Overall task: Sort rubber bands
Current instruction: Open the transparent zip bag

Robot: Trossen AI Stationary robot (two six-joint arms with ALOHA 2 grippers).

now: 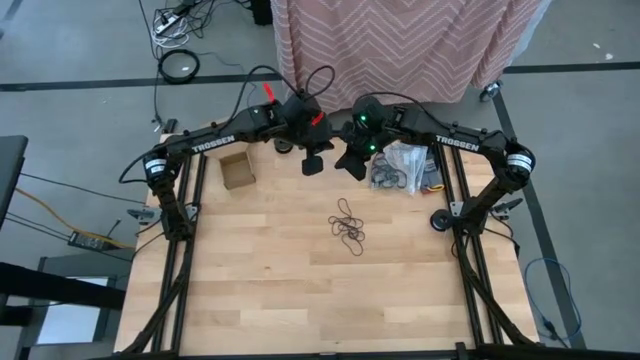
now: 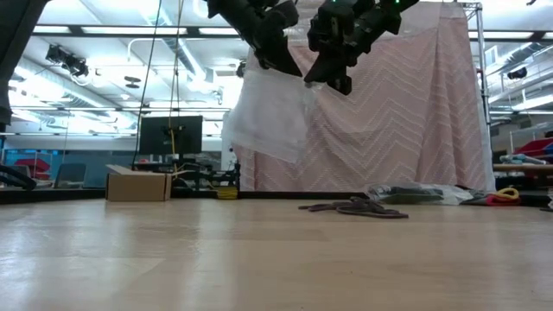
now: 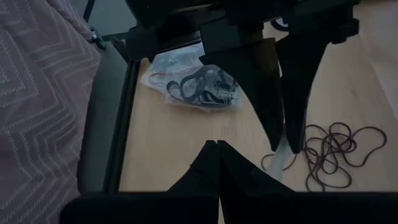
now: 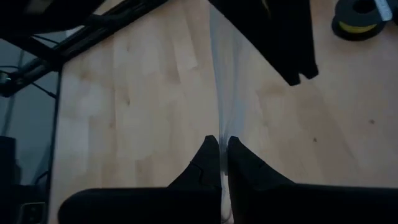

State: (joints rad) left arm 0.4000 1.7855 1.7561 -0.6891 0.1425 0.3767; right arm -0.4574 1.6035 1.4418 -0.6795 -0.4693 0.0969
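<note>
Cardboard first: the small open box (image 1: pixel 237 170) sits at the back left, a likely bin for one colour. Next to it, the left gripper (image 1: pixel 312 165) hangs high with its fingers pressed together; you cannot tell whether they catch any plastic. Between the arms droops a clear bag (image 2: pixel 268 112), and the right gripper (image 1: pixel 352 165) pinches its sheet between closed fingers. Below, at mid-table, lies a loose tangle of dark rubber bands (image 1: pixel 348 228); more sit in crinkly bags (image 1: pixel 402 168) at the back right.

To do this step well, judge the hanging bag empty before you let go. Carry it aside and clear of the tangle, so it does not cover the bands. Then come down on one loop at the pile's edge, not the knot.
</note>
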